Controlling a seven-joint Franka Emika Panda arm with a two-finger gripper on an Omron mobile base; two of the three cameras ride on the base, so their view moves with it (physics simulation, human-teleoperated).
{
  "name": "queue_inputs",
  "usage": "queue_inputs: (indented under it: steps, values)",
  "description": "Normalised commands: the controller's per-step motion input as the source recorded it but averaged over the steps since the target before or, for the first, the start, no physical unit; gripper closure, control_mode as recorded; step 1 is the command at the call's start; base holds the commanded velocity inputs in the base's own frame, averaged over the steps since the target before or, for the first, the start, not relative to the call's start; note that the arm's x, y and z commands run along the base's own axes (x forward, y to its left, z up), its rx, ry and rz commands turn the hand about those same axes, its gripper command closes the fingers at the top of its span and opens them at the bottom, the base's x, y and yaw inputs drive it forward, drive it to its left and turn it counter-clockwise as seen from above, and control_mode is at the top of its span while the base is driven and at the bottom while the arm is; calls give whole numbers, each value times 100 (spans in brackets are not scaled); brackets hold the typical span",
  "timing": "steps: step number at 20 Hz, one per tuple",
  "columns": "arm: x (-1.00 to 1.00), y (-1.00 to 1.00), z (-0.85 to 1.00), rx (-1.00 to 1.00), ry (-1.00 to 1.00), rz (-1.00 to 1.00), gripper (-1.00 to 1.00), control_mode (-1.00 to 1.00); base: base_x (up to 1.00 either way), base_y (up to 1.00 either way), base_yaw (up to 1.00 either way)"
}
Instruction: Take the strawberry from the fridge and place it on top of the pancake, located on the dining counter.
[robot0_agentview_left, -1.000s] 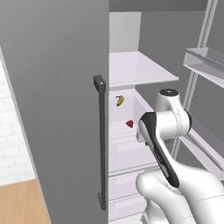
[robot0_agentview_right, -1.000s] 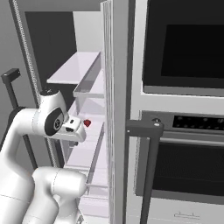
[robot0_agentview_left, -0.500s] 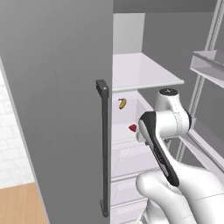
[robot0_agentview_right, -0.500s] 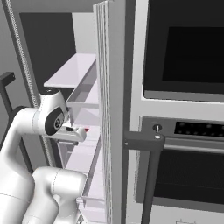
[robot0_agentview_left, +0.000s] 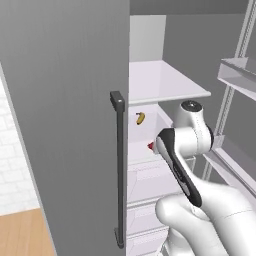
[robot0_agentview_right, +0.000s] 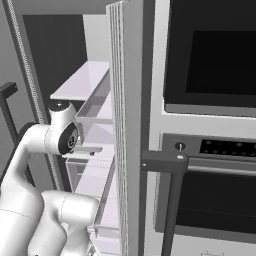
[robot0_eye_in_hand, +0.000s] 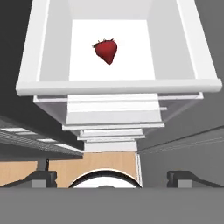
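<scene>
The strawberry (robot0_eye_in_hand: 106, 50), dark red and heart-shaped, lies alone on the white floor of an open fridge drawer (robot0_eye_in_hand: 118, 85). In the hand view my gripper (robot0_eye_in_hand: 114, 177) looks down on it from above and well short of it. Its two dark fingertips (robot0_eye_in_hand: 43, 177) stand wide apart, open, with nothing between them. In the left base view a sliver of the strawberry (robot0_agentview_left: 150, 146) peeks out beside my forearm inside the open fridge (robot0_agentview_left: 65, 100). The pancake and the dining counter are out of view.
A small yellow banana-like item (robot0_agentview_left: 140, 118) lies under the white shelf (robot0_agentview_left: 160, 82). The grey door with its dark bar handle (robot0_agentview_left: 119, 170) stands close on the left. The other door's edge (robot0_agentview_right: 127, 125) and a wall oven (robot0_agentview_right: 210, 100) are on the right.
Both base views have shifted, so the camera has moved and the fridge doors loom larger. My forearm now covers most of the strawberry in the left base view. The gripper stays open.
</scene>
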Motion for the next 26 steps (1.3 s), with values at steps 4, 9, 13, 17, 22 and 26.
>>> queue_inputs:
  steps: [4,9,13,17,22,26]
  values:
    - [83,0,-5,0,-22,7,-100,-100,0,0,0]
    - [96,0,-2,2,0,0,-100,-100,0,0,0]
    - [88,0,-16,4,3,-5,-100,-100,0,0,0]
    - [43,0,-24,1,8,-2,-100,-100,0,0,0]
    - [26,0,-23,0,10,0,-100,-100,0,0,0]
    - [33,0,-36,0,1,0,-100,-100,0,0,0]
